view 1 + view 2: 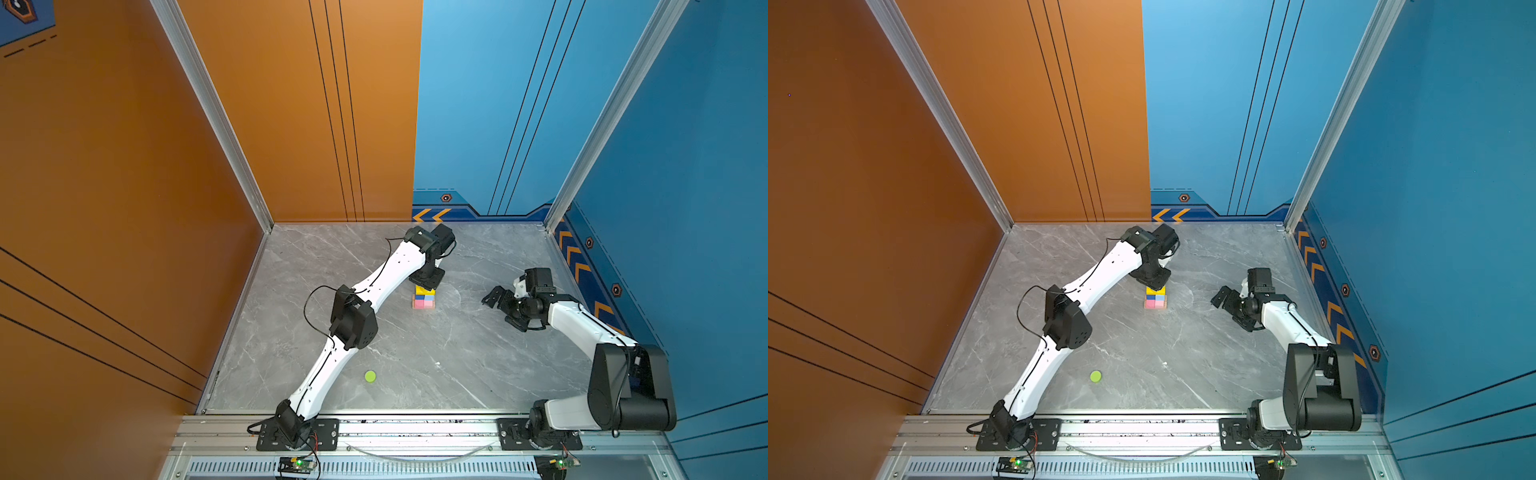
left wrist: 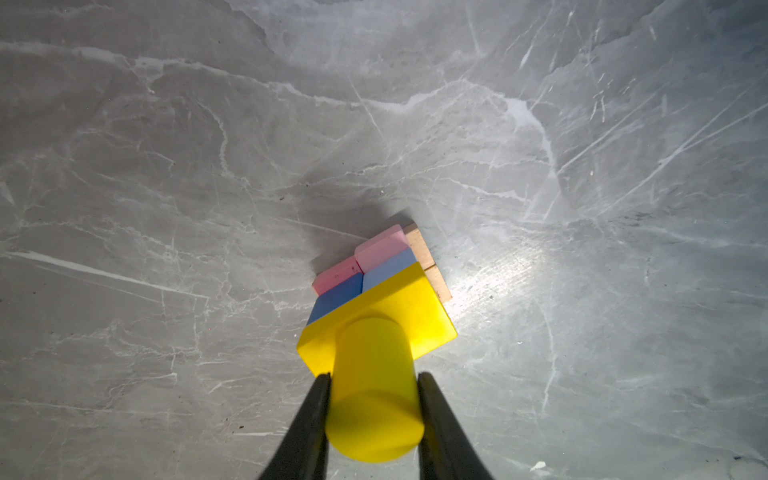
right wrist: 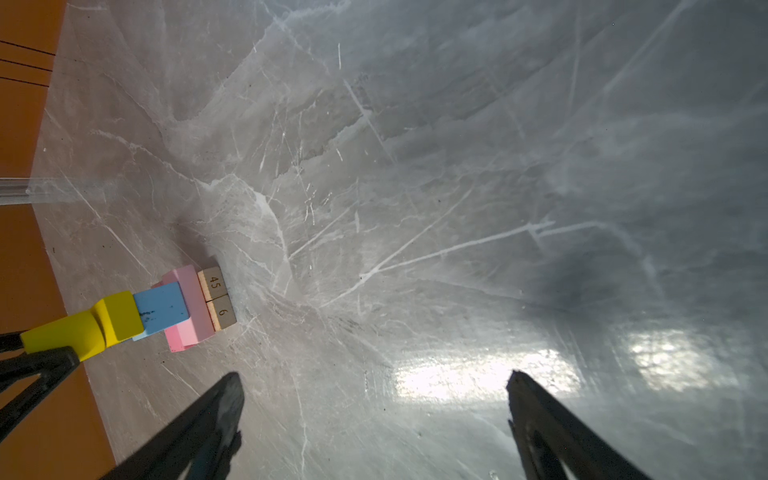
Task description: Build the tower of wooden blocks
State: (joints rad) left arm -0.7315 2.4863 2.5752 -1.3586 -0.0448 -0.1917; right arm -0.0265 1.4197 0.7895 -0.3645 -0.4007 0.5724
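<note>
The tower [image 1: 424, 298] [image 1: 1155, 298] stands mid-table toward the back. From the table up it has two tan planks [image 2: 420, 249] [image 3: 216, 297], two pink bars [image 2: 380, 247], a dark-blue cube [image 2: 340, 299] beside a light-blue cube [image 2: 390, 270], and a yellow brick [image 2: 419, 311] [image 3: 120, 316]. A yellow cylinder [image 2: 374, 395] [image 3: 62, 336] stands on the brick, and my left gripper [image 2: 374, 375] is shut on it from above. My right gripper [image 3: 375, 375] [image 1: 496, 301] hangs open and empty to the tower's right. A lime-green cylinder [image 1: 370, 376] [image 1: 1095, 376] stands alone near the front.
Grey marble table [image 1: 457, 365] walled by an orange panel [image 1: 124, 208] on the left and blue panels [image 1: 685, 208] at the back and right. The left arm's elbow [image 1: 353, 320] hangs over the table's left middle. An aluminium rail [image 1: 415, 432] runs along the front edge.
</note>
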